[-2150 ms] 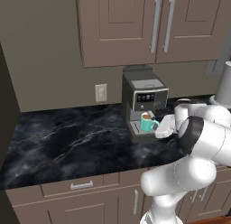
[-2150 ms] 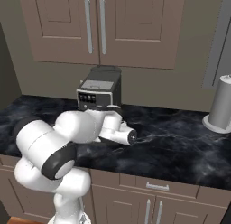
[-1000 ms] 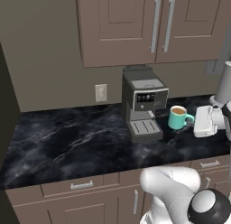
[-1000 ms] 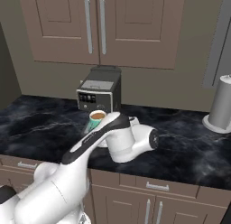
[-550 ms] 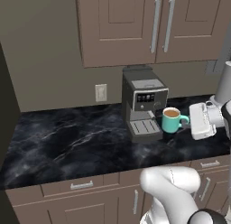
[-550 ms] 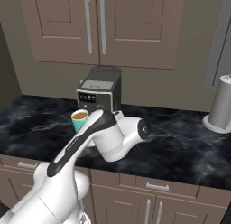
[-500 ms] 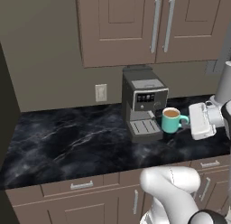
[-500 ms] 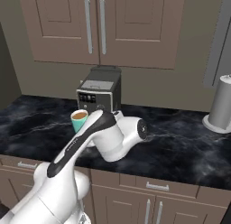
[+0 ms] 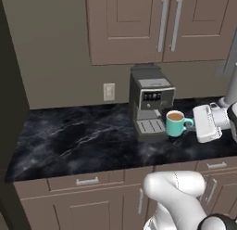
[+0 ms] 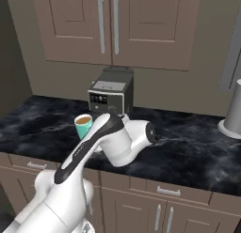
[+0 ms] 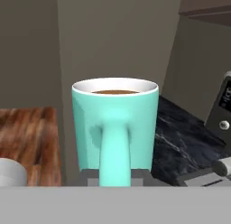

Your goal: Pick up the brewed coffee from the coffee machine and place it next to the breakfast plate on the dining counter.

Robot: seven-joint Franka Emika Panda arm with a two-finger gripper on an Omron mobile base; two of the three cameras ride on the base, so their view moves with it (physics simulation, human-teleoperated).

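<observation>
Small teal mug of brown coffee (image 9: 175,124) is upright, held clear of the table just right of the boxy black-and-grey espresso machine's (image 9: 150,107) drip tray, handle pointing away from the machine toward the white arm's hand. In the hand view the mug (image 11: 115,128) sits dead centre, handle facing the camera, coffee level near the rim. Gripper (image 9: 190,124) comes in from the right; fingers are pinched on the mug handle, tips mostly hidden behind it. In the right base view the mug (image 10: 84,125) shows left of the arm's forearm, in front of the machine (image 10: 110,97). Black white-veined marble table (image 9: 78,140) runs under both, the machine standing toward its back edge against the wall. White wall outlet (image 9: 109,91) left of the machine. Grey cylindrical canister (image 10: 232,111) near the table's far right end.
</observation>
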